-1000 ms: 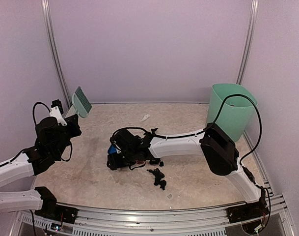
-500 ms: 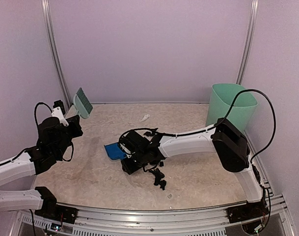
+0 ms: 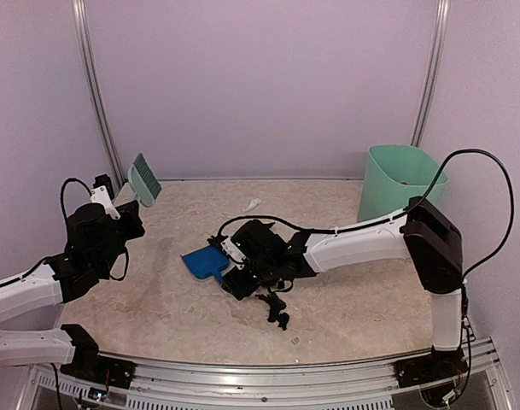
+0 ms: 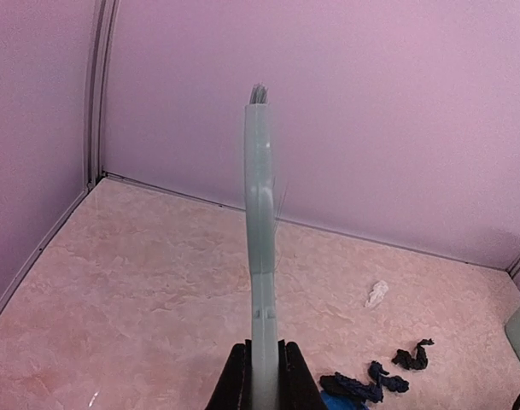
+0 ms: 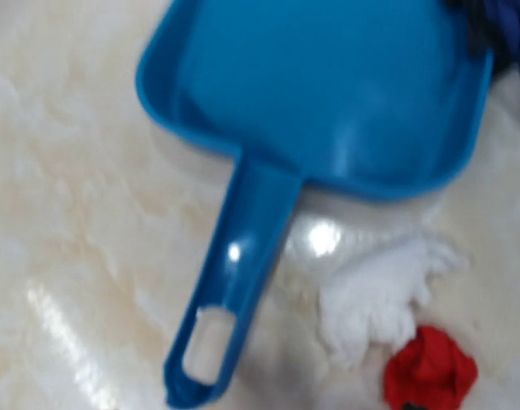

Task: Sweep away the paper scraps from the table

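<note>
Table (image 3: 157,301): beige, marbled, metal rail along the near edge. Side edges cut off by the walls.

Right arm stretched across to mid-table. Right gripper (image 3: 236,266) is a dark mass low over the surface, at the handle end of the dustpan. Its fingers are hard to make out, but it is partly open.

Bin (image 3: 402,192): mint green, upright, far right corner. Only a sliver of it shows in the left wrist view.

Dustpan (image 5: 328,94): blue, lying flat on the table near the centre, handle pointing away from the scoop. Top right of the scoop cut off; picture blurred.

Brush (image 4: 260,213): green, held up in the air at far left, seen edge-on. Left gripper (image 4: 260,374) is clamped on its handle; bristles barely visible.

Paper scraps (image 3: 277,309): black cluster on the table just near-right of the right gripper. One white bit lies farther back (image 3: 252,204). A white and a red piece lie just beside the dustpan handle (image 5: 375,303). Some are likely hidden under the arm.
</note>
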